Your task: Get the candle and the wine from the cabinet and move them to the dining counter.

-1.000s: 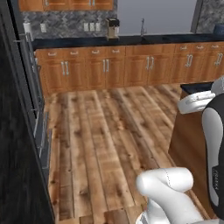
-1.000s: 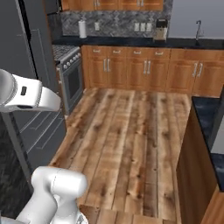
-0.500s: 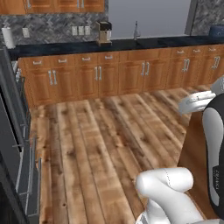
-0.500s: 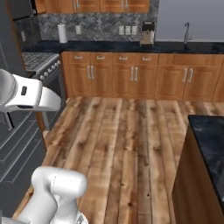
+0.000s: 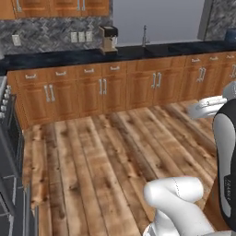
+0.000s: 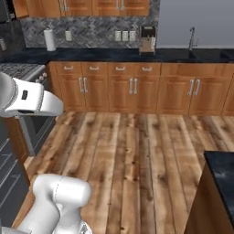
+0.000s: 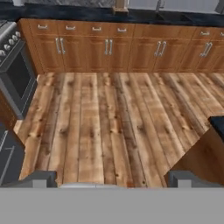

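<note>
My gripper (image 7: 113, 181) hangs open over the wood floor, and its two dark fingertips (image 7: 37, 179) stand far apart with nothing between them. The candle and the wine are out of view. Orange-brown wall cabinets (image 6: 91, 6) with silver bar handles run along the top edge, doors shut, also at the top left of the left base view (image 5: 55, 6). A corner of the black dining counter (image 6: 223, 167) shows at the lower right, and again at the right edge of the hand view (image 7: 218, 123).
Low wooden base cabinets (image 5: 115, 85) under a black worktop (image 6: 105, 55) close off the far side, with a coffee machine (image 5: 108, 38), a faucet (image 6: 192, 38) and a paper towel roll (image 6: 49, 40) on it. A stove (image 7: 13, 74) stands on the left. Wood floor (image 6: 137, 155) lies between.
The base has moved, so the whole picture shifted: the far cabinet row looks closer and the dark fridge has slid mostly off the left edge. The gripper stays open.
</note>
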Available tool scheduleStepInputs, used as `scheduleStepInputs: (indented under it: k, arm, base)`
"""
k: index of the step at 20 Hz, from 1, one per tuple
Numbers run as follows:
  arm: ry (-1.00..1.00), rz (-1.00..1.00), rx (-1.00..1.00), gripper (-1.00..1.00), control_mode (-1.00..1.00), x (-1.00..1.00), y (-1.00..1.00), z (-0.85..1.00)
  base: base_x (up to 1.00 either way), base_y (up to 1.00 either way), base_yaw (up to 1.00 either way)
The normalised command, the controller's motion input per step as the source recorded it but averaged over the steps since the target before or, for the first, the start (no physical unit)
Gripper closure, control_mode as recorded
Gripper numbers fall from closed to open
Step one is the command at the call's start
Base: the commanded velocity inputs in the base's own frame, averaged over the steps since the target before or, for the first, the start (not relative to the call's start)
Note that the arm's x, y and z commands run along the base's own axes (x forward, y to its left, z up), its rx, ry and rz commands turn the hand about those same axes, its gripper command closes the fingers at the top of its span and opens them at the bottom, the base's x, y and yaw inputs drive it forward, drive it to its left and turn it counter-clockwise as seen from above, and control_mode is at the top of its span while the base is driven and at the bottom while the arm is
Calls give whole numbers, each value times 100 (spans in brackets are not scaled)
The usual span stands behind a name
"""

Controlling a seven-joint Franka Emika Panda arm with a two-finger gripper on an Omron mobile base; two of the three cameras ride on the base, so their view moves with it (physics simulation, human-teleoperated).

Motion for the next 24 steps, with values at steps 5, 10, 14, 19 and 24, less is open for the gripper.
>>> scheduleStepInputs:
  k: [5, 10, 14, 19, 24]
  arm:
    - [0, 0, 0, -100, 100, 0, 0, 0]
    - [0, 0, 0, -100, 100, 0, 0, 0]
    - [0, 0, 0, -100, 100, 0, 0, 0]
    - [0, 0, 0, -100, 100, 0, 0, 0]
    - [0, 0, 0, -100, 100, 0, 0, 0]
  base:
    - [100, 21, -4]
    - [100, 37, -1]
    - [100, 57, 1]
    - [100, 41, 11]
    - [100, 8, 33]
